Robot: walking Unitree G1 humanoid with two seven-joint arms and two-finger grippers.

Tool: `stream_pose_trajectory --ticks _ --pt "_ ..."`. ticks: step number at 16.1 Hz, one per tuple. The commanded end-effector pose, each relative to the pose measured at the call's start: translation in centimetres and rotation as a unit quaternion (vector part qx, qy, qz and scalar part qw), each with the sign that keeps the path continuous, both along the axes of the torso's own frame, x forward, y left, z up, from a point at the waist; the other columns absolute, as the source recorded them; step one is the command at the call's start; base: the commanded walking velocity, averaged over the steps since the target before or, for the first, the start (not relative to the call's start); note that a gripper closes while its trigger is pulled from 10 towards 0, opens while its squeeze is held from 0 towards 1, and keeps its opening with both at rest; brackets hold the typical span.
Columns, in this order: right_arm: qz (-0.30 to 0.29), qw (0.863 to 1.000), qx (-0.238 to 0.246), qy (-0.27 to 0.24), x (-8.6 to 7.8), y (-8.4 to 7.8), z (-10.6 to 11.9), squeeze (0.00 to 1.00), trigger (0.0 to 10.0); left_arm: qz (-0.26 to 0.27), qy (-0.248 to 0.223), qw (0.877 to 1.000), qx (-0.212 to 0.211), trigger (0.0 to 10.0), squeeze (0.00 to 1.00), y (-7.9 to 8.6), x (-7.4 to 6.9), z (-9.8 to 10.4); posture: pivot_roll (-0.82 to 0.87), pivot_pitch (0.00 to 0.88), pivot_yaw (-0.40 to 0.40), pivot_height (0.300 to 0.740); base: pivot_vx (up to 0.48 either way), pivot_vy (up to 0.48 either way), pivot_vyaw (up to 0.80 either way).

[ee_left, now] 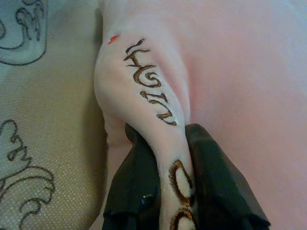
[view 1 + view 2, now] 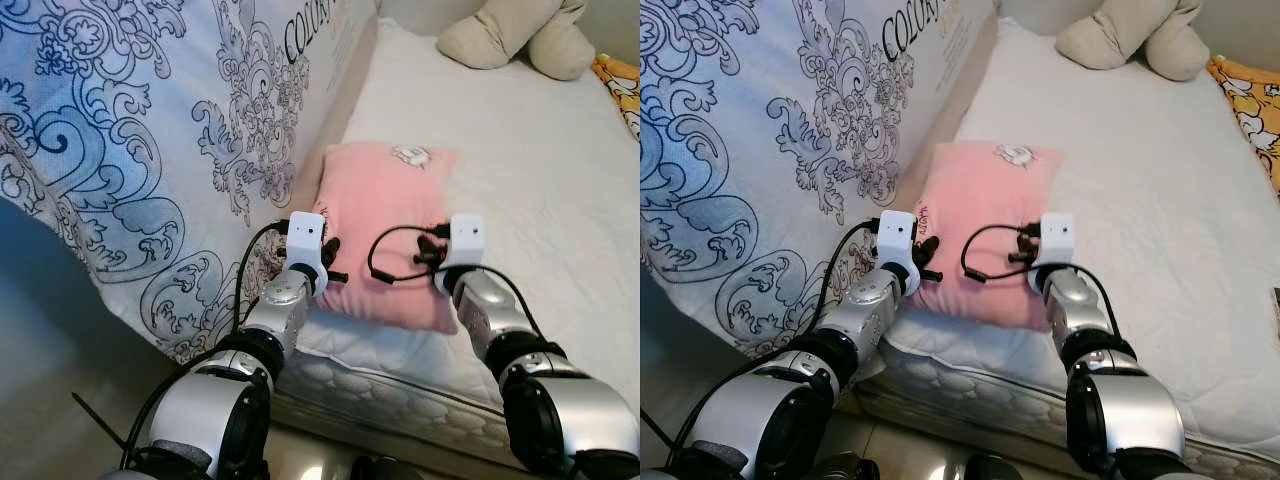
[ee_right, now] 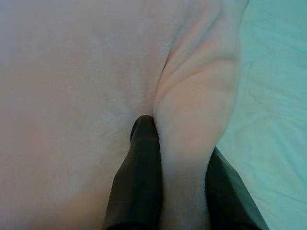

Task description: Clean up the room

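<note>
Pillow [image 2: 385, 225], one, pink, lies at the bed's [image 2: 520, 150] near edge, each side pinched by a claw: left claw [image 1: 175, 191], right claw [image 3: 184, 182]. One patterned duvet [image 2: 130, 130] crowds its left; one beige cushion [image 2: 510, 30] rests at the far edge.

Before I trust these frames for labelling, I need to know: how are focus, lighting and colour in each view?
Eye views: sharp, evenly lit, pink pillow clear. Left wrist view: embroidery crisp, left gripper softer. Right wrist view: soft, bluish cast on mattress, right gripper dark.
</note>
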State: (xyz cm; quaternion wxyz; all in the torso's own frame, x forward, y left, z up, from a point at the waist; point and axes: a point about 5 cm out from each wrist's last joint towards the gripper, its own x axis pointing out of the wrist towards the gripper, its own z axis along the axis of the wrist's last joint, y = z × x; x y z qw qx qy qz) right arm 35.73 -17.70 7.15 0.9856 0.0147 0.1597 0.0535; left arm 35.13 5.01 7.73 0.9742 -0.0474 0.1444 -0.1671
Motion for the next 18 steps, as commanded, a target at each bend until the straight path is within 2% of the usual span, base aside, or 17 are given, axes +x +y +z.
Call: stream_pose_trajectory --ticks 1,4,5,6,7,12,14,15,17,18 --pt "-0.004 1.0 -0.01 0.001 0.2 -0.6 0.4 0.06 10.0 -0.006 0.004 1.0 0.007 10.0 0.0 -0.3 -0.1 -0.1 0.02 0.063 -0.078 0.74 0.0 0.0 0.0" --pt "0.002 1.0 0.001 0.014 -0.2 0.5 -0.5 0.07 10.0 0.006 -0.014 0.999 0.034 10.0 0.0 1.2 0.6 0.5 0.03 0.057 -0.086 0.74 0.0 0.0 0.0" --pt "0.0 1.0 0.012 0.022 -0.5 1.0 -1.1 0.19 10.0 0.008 -0.025 0.999 0.046 10.0 1.0 1.8 1.0 0.9 0.03 0.056 -0.086 0.74 0.0 0.0 0.0" --pt "0.0 1.0 0.014 0.024 -0.6 1.2 -1.2 0.93 10.0 0.01 -0.03 0.998 0.048 10.0 1.0 2.0 1.2 1.2 0.04 0.056 -0.088 0.74 0.0 0.0 0.0" --pt "-0.003 0.999 0.021 0.028 -0.8 1.4 -1.5 1.0 10.0 0.011 -0.035 0.998 0.048 10.0 1.0 2.1 1.4 1.5 0.04 0.057 -0.089 0.74 0.0 0.0 0.0" --pt "-0.016 1.0 0.026 -0.002 -1.0 1.4 -1.3 1.0 10.0 -0.001 -0.052 0.997 0.048 10.0 1.0 2.1 1.2 1.5 0.03 0.046 -0.082 0.74 0.0 0.0 0.0" --pt "-0.025 0.999 0.024 -0.021 -1.8 1.4 -1.8 1.0 10.0 -0.005 -0.083 0.995 0.051 10.0 1.0 2.3 1.4 2.3 0.03 0.035 -0.088 0.74 0.0 0.0 0.0" --pt "-0.032 0.999 0.017 -0.037 -2.7 1.5 -2.0 1.0 10.0 -0.009 -0.107 0.993 0.053 10.0 1.0 2.5 1.4 2.9 0.03 0.028 -0.09 0.74 0.0 0.0 0.0" --pt "-0.045 0.996 0.001 -0.077 -6.1 1.3 -1.6 1.0 10.0 -0.026 -0.154 0.987 0.049 10.0 1.0 2.7 0.5 3.8 0.03 0.0 -0.09 0.74 0.0 0.0 0.0" --pt "-0.047 0.995 -0.006 -0.086 -6.9 1.2 -1.4 1.0 10.0 -0.028 -0.162 0.985 0.048 10.0 1.0 2.8 0.2 4.0 0.03 0.0 -0.09 0.74 0.0 0.0 0.0"
